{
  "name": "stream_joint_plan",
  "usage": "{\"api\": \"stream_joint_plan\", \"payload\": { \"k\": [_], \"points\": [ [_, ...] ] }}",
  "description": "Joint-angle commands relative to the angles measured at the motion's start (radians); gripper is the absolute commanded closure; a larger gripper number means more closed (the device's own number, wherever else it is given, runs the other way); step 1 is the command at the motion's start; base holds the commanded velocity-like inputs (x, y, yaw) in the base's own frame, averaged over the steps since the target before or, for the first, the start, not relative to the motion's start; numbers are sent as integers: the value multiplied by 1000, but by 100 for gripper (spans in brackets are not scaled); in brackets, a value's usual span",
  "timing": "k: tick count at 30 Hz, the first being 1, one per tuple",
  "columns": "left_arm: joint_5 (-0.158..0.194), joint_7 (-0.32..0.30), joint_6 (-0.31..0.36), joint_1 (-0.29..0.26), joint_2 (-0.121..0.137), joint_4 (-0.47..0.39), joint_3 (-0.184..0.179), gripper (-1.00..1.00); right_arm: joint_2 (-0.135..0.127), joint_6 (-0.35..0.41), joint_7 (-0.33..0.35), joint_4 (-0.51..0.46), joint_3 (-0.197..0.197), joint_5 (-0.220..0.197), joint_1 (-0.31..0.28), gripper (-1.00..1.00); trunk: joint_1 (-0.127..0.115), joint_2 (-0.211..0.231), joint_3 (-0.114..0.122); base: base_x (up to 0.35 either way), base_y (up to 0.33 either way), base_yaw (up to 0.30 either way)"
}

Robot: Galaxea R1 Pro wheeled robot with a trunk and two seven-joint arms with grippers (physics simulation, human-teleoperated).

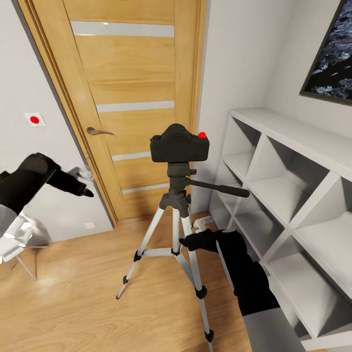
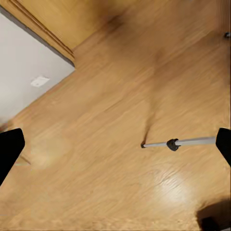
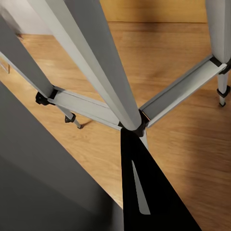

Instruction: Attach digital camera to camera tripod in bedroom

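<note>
- Though the digital camera (image 1: 179, 143) already sits on the head of the camera tripod (image 1: 177, 230), neither arm is steadying it, so the mount looks only as safe as the stand.
- Far left: left gripper (image 1: 86, 176) raised beside the wooden door (image 1: 132, 102), well apart from the tripod. Its wrist view looks down on the plank floor (image 2: 96, 159) with dark fingertips (image 2: 9, 151) at opposite edges and nothing between them, so the jaws stand wide and empty. Risk judged: a swing rightward at that height would meet the camera body and knock it off.
- Centre: tripod stands near the door on three spread silver legs, camera level on top, red button at its right corner. Pan handle (image 1: 220, 188) juts right toward the white shelving (image 1: 293, 195).
- Right of centre: right gripper (image 1: 188, 242) low, just beside the right-hand leg at brace height. Wrist view shows legs and braces very close, one dark finger (image 3: 144, 192) under the hub; whether the jaws are parted or clamped I cannot tell, nor whether they touch the leg.
- Likely failure: a careless withdrawal hooks a leg or brace, the stand tips, camera falls.
- Right: handle could catch the forearm on lifting.
</note>
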Motion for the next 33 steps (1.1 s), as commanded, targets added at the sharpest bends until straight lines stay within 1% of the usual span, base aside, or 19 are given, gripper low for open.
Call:
{"api": "stream_joint_plan", "payload": {
  "k": [1,3,4,5,6,9,10,12,14,15,16,18,19,24,25,28,29,33],
  "points": [
    [-1,3,-1,18,-20,49,-2,-100,0,-15,6,73,-2,88,-1,100,0,-2,-2,0,0,0],
    [20,20,-9,56,-63,156,-1,-100,0,-15,6,74,-2,88,-1,100,0,-2,-2,0,0,0],
    [41,31,-40,89,-106,272,-1,-100,0,-15,6,74,-2,87,-1,100,0,-2,-2,0,0,0],
    [51,35,-68,104,-127,332,-1,-100,0,-15,6,74,-2,87,-1,100,0,-2,-2,0,0,0],
    [70,40,-153,132,-167,455,-1,-100,0,-15,7,74,-2,87,-1,100,0,-2,-2,0,0,0],
    [99,49,-335,178,-218,630,1,-100,0,-15,7,74,-2,87,-1,100,0,-2,-2,0,0,0],
    [122,56,-466,217,-238,706,2,-100,0,-15,7,74,-2,85,-1,100,0,-2,-2,0,0,0],
    [147,63,-578,269,-248,749,5,-100,0,-15,7,74,-2,84,-1,100,0,-2,-2,0,0,0],
    [181,76,-653,333,-251,777,7,-100,0,-15,7,74,-2,83,-1,100,0,-2,-2,0,0,0],
    [225,98,-702,403,-252,796,8,-100,0,-15,7,74,-2,83,-1,100,0,-2,-2,0,0,0],
    [253,113,-719,437,-252,803,8,-100,0,-15,7,74,-2,83,-1,100,0,-2,-2,0,0,0],
    [317,154,-744,502,-254,812,9,-100,0,-15,7,74,-2,82,-1,100,0,-2,-2,0,0,0],
    [390,204,-763,564,-258,818,9,-100,0,-15,8,74,-2,82,-1,100,0,-2,-2,0,0,0],
    [576,333,-790,706,-281,824,10,-100,0,-15,6,74,-2,81,-1,100,0,-2,-2,0,0,0],
    [640,375,-801,751,-295,825,10,-100,0,-15,6,74,-2,81,-1,100,0,-2,-2,0,0,0],
    [720,422,-820,800,-315,826,10,-100,0,-15,6,74,-2,80,-1,100,0,-2,-2,0,0,0],
    [763,447,-834,821,-324,827,10,-100,0,-15,6,74,-2,80,-1,100,0,-2,-2,0,0,0],
    [849,505,-851,856,-338,829,11,-100,0,-15,6,75,-2,78,-1,100,0,-2,-2,0,0,0]
  ]
}}
